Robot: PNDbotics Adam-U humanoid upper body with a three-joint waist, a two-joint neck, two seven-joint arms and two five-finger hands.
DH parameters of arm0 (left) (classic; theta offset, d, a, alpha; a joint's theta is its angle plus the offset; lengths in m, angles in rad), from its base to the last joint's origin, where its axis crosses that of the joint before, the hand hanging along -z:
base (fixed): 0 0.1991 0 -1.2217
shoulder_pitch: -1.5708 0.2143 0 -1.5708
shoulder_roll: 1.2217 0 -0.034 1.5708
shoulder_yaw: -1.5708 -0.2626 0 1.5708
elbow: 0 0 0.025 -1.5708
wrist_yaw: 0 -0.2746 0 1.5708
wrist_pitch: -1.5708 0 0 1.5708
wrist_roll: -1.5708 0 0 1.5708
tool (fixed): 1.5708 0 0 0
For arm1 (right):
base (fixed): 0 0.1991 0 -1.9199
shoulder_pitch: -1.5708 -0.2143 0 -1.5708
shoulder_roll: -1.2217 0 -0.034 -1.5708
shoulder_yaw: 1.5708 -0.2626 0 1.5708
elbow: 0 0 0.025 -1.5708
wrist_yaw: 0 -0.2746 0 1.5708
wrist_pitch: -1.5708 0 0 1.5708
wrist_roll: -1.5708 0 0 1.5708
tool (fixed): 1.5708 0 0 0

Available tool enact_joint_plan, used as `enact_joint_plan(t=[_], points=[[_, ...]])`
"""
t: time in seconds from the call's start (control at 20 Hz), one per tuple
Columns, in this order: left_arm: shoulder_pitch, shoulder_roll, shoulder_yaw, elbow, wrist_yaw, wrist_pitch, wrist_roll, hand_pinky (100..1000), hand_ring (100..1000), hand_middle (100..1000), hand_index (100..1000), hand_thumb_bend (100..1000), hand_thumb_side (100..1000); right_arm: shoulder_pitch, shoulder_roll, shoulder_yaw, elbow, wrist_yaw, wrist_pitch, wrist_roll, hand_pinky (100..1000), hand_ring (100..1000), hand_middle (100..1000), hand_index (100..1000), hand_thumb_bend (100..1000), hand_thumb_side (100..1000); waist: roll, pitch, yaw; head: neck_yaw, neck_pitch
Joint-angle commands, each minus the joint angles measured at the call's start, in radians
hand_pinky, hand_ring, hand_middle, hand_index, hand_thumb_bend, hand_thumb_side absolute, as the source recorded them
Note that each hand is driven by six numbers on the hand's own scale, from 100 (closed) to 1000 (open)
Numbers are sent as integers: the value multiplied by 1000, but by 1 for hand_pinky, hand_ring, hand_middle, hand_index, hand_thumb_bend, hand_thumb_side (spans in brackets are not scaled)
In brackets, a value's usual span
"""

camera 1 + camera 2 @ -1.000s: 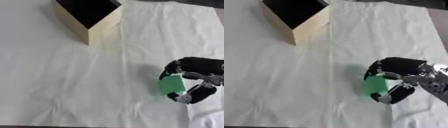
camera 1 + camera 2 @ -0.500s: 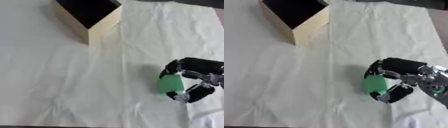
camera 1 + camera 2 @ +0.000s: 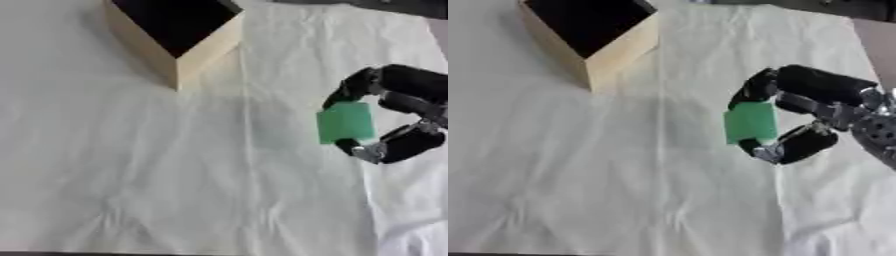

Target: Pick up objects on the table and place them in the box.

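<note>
carrying comes next: the box sits open at the far left on the cloth, well apart from the green block, which is pinched between the curled fingers and thumb of the right hand at the right. best to keep the block level, travel leftward above the rim, and release only once over the dark opening.

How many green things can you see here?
1: a green block, held in the right hand over the white cloth. The box interior is dark; more could hide there.
</note>
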Motion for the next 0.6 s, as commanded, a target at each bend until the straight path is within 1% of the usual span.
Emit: enact_joint_plan(t=[0.05,0.25,0.4,0.6], points=[[-2,19,-2,-15,0,-1,-5,615,610,758,760,311,680,-49,-56,-45,-14,-36,9,11,669,624,402,603,100,100,2,-27,5,-7,-10],[0,24,-5,-15,3,-2,-10,615,610,758,760,309,679,-121,-61,-66,-14,-66,47,58,672,627,406,606,100,100,-8,-38,23,-37,-14],[3,28,-7,-15,4,-2,-14,615,609,757,760,307,679,-179,-48,-80,2,-91,71,80,674,624,400,607,100,100,-13,-45,42,-62,-17],[6,33,-10,-15,5,-1,-20,615,609,757,761,304,680,-278,-13,-78,84,-108,62,96,677,623,399,608,100,100,-20,-53,75,-88,-20]])
